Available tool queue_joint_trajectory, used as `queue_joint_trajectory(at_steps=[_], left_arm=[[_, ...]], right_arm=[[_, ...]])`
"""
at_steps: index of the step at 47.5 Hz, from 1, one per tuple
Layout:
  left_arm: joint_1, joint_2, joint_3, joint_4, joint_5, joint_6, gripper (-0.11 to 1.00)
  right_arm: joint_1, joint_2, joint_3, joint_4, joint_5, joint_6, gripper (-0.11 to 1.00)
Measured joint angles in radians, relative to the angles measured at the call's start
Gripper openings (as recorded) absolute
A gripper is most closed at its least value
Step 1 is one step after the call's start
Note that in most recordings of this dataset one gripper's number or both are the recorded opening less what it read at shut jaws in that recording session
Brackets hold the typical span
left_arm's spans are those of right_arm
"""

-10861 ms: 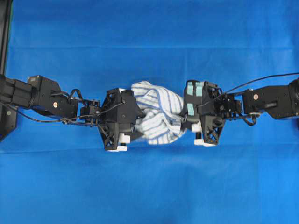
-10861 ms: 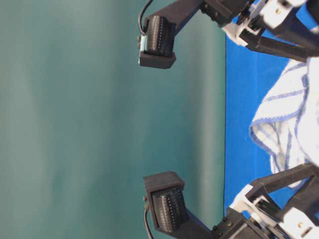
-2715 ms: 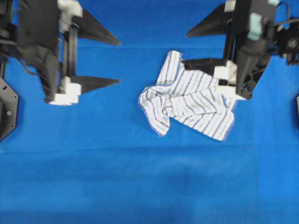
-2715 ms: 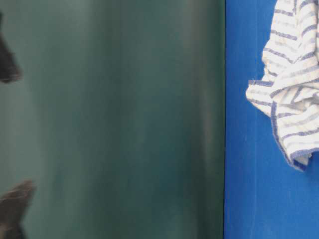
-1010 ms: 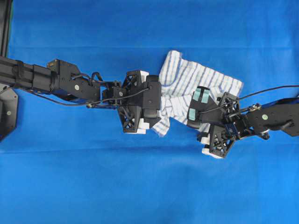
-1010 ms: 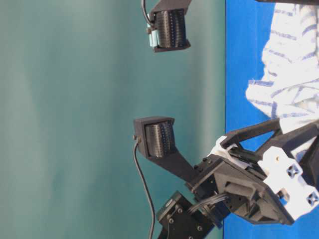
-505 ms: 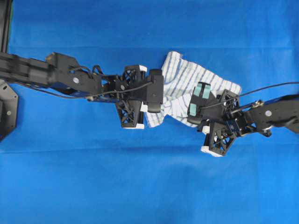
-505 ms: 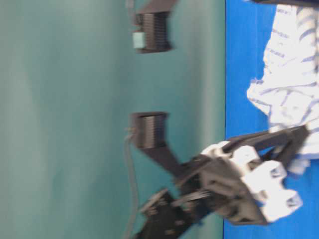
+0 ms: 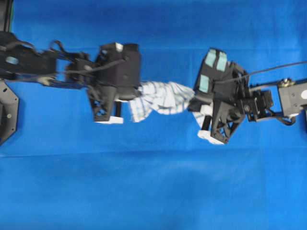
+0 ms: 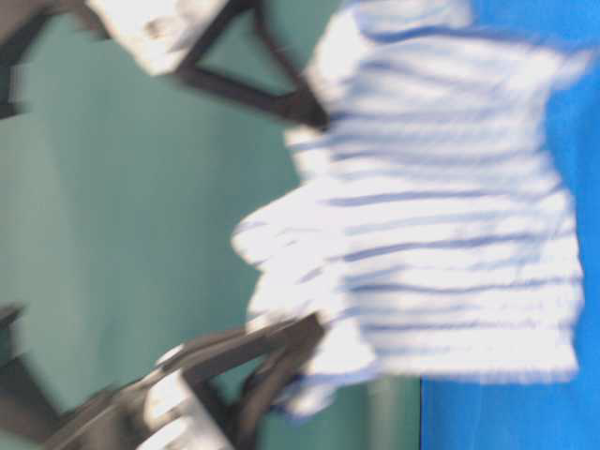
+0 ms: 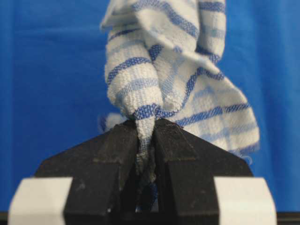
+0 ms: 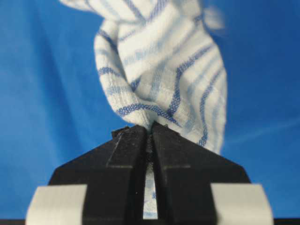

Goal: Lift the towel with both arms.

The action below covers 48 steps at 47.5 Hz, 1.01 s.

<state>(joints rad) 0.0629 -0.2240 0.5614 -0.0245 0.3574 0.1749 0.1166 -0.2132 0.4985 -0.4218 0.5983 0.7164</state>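
The white towel [image 9: 160, 99] with blue and grey stripes hangs bunched in the air between my two grippers, above the blue sheet [image 9: 153, 182]. My left gripper [image 9: 130, 93] is shut on the towel's left end; the wrist view shows the cloth [image 11: 159, 79] pinched between the black fingers [image 11: 145, 123]. My right gripper [image 9: 194, 100], with teal tape patches, is shut on the right end; its wrist view shows the cloth [image 12: 164, 75] clamped at the fingertips [image 12: 151, 126]. The table-level view shows the towel [image 10: 441, 234] lifted, blurred, off the sheet.
The blue sheet [image 9: 153, 28] covers the whole table. A black fixture [image 9: 5, 115] stands at the left edge. Cables [image 9: 268, 69] trail from the right arm.
Both grippers have risen with the towel ends in them. The towel has come off the sheet and now hangs stretched between them.
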Motion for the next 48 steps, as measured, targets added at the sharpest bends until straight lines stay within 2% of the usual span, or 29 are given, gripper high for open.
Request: queue_joint_trajectory(at_steps=[9, 25, 38, 48], left_arm=[[0.000, -0.163, -0.028, -0.002, 0.104, 0.000, 0.04], [0.008, -0.308, -0.147, 0.000, 0.218, 0.000, 0.04], [0.025, -0.314, -0.281, 0.005, 0.308, 0.025, 0.04], [0.026, -0.311, -0.359, 0.008, 0.330, 0.040, 0.04]], right_arm=[[0.000, -0.014, -0.153, -0.005, 0.130, -0.112, 0.03], [-0.003, -0.015, -0.408, -0.005, 0.284, -0.275, 0.03], [-0.003, -0.017, -0.568, -0.005, 0.360, -0.351, 0.03], [-0.008, -0.015, -0.609, -0.005, 0.377, -0.371, 0.03]])
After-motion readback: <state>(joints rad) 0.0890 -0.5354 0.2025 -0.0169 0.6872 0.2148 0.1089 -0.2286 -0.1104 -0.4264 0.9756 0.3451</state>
